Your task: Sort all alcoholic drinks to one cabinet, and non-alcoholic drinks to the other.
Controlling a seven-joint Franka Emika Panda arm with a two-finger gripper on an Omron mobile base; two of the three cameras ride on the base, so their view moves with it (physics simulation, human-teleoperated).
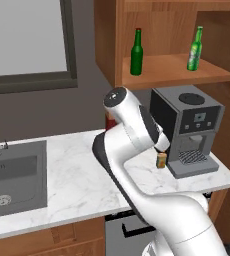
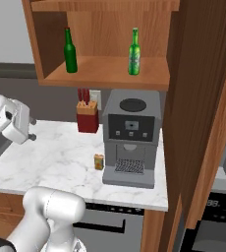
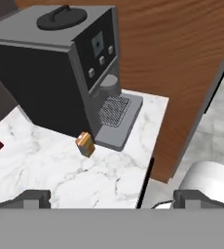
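Two green glass beer bottles, the alcoholic drinks, stand upright on the shelf of the open brown wall cabinet (image 1: 207, 75) (image 2: 53, 78). The darker one (image 1: 137, 52) (image 2: 70, 50) is at the left and the bright green one (image 1: 195, 49) (image 2: 134, 52) at the right. My gripper (image 3: 113, 198) (image 2: 34, 129) hangs open over the marble counter, well below the shelf, with nothing between its fingers. In the hand view it faces the coffee machine. The non-alcoholic drink is the small orange box beside the coffee machine, and the other cabinet is out of view.
A dark coffee machine (image 1: 187, 127) (image 2: 130, 138) (image 3: 60, 73) stands under the cabinet, with a small orange box (image 1: 161, 160) (image 2: 99, 161) (image 3: 85, 144) beside it. A red knife block (image 2: 87, 117) is at the wall, a sink (image 1: 14, 175) at the left, and a tall wooden panel (image 2: 203, 98) at the right.
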